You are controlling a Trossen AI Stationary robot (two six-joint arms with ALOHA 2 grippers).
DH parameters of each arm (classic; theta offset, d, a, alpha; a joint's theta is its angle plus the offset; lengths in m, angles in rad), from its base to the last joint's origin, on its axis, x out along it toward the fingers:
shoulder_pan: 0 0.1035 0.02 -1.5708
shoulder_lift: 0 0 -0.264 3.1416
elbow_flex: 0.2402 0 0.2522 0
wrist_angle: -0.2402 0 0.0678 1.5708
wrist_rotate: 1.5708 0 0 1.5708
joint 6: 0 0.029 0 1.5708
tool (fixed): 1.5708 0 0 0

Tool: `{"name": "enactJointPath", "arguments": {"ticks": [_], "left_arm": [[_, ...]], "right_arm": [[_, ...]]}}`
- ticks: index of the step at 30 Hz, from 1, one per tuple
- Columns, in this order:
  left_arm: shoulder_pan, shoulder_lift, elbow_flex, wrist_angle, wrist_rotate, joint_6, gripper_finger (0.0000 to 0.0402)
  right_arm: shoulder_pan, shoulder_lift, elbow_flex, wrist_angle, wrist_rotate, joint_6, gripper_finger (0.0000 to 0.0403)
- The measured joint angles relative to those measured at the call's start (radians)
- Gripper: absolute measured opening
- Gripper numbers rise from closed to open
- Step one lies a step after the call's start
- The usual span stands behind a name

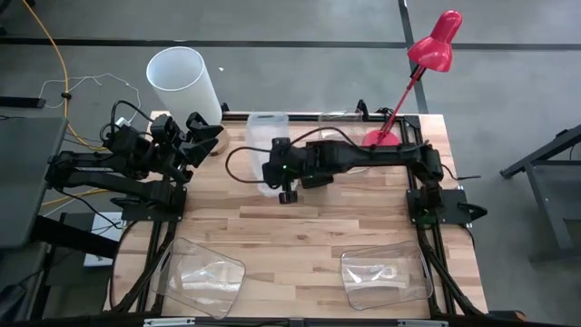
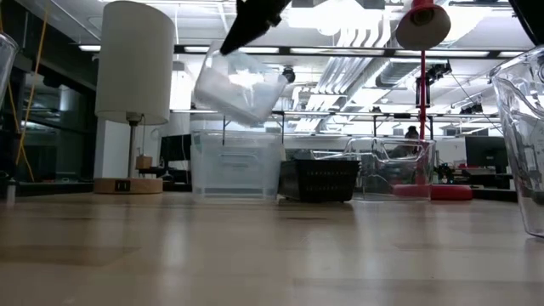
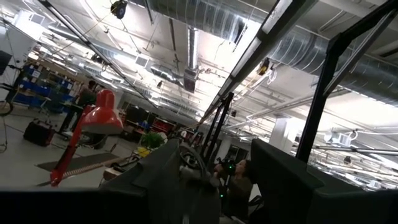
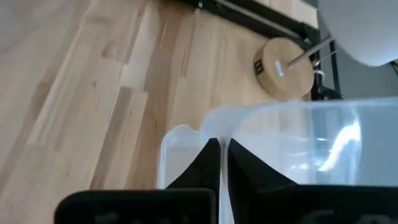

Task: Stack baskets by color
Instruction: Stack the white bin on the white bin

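Note:
My right gripper (image 2: 255,21) (image 4: 221,144) is over the middle of the table's far half, shut on a frosted white basket (image 2: 242,85) that hangs tilted in the air. Right under it a second frosted white basket (image 2: 236,166) stands on its base on the table. Beside that one sits a black perforated basket (image 2: 319,180), and farther right a clear tub (image 2: 395,166). My left gripper (image 1: 204,132) waits open at the far left, pointing up, touching nothing. My right gripper pinches the frosted basket's wall at its rim (image 4: 231,127), the wall running up between the two fingers (image 4: 205,168). The fingers slant down onto it from above. The basket hangs tilted below them, lifted clear of the basket underneath.
Two more clear tubs (image 1: 204,277) (image 1: 386,277) lie near the front edge, left and right. A white cylindrical lampshade (image 1: 186,82) on a round wooden base stands at the far left corner, a red desk lamp (image 1: 434,41) at the far right. Bare wood (image 1: 300,236) lies between.

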Motion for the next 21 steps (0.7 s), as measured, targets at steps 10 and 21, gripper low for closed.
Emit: {"name": "enactJointPath", "arguments": {"ticks": [10, 21], "left_arm": [[0.000, 0.000, 0.000, 0.000, -0.018, -0.003, 0.0186], [0.000, 0.000, 0.000, 0.000, -0.018, 0.000, 0.0186]], "right_arm": [[0.009, 0.075, 0.000, -0.126, 0.013, 0.016, 0.0000], [0.008, 0.097, 0.000, -0.182, -0.025, 0.045, 0.0000]]}}
